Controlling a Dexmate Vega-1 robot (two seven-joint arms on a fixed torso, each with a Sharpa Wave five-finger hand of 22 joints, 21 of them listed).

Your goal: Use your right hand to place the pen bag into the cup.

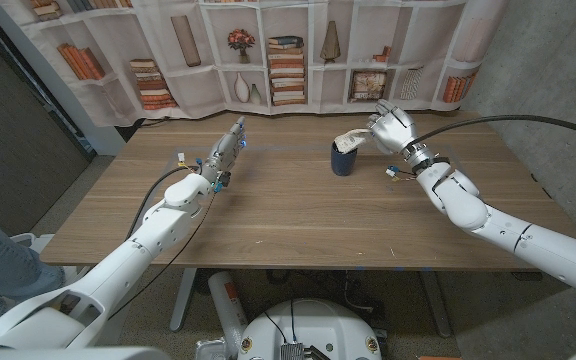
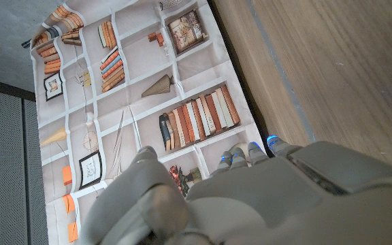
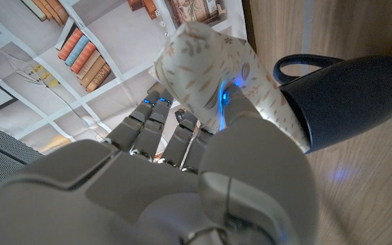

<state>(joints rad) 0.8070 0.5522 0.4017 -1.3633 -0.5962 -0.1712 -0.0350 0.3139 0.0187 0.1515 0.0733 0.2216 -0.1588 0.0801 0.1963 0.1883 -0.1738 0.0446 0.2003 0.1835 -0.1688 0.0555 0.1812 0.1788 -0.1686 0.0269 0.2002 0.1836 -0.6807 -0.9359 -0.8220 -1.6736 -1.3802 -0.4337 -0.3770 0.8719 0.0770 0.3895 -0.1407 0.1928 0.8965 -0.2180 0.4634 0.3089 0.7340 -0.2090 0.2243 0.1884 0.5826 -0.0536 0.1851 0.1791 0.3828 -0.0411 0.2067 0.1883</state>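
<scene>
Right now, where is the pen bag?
In the head view, the pen bag sits on the table's right side, lower end inside the dark cup, with the right hand touching it.

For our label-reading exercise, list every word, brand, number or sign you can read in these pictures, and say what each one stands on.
None can be read.
Backdrop curtain: printed book spines, too small and blurred to read.
Pen bag: a leaf pattern, no writing.
Cup: plain dark blue, no label showing.
Right robot hand and left robot hand: no marking showing.
</scene>
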